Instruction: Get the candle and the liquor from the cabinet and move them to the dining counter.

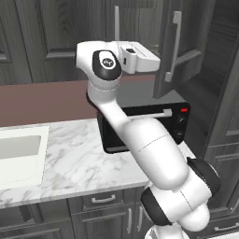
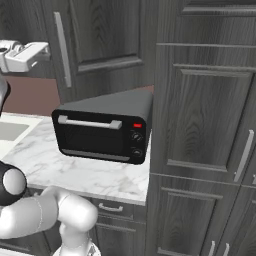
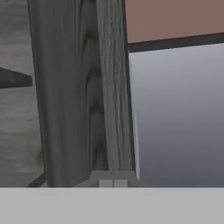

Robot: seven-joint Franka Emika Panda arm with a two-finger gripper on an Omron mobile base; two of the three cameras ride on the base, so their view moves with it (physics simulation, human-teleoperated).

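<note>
The cabinet (image 1: 56, 32) hangs over the worktop, and its right-hand door (image 1: 186, 51) stands swung partly out, its long silver handle (image 1: 175, 44) facing me. My gripper (image 3: 113, 183) is raised to the level of that door, fingertips pressed together and shut on nothing, right against the door's wood-grain edge (image 3: 109, 87). From the right, the white hand (image 2: 27, 54) sits just left of the door handle (image 2: 62, 50). The candle and the liquor are hidden. The dining counter is out of view.
A black toaster oven (image 1: 149, 123) stands on the marble worktop (image 1: 74, 158) below the hand, beside a sink (image 1: 18, 156) at the left. A tall dark cabinet (image 2: 205, 110) walls off the right side. Low drawers (image 1: 102, 200) run under the worktop.
</note>
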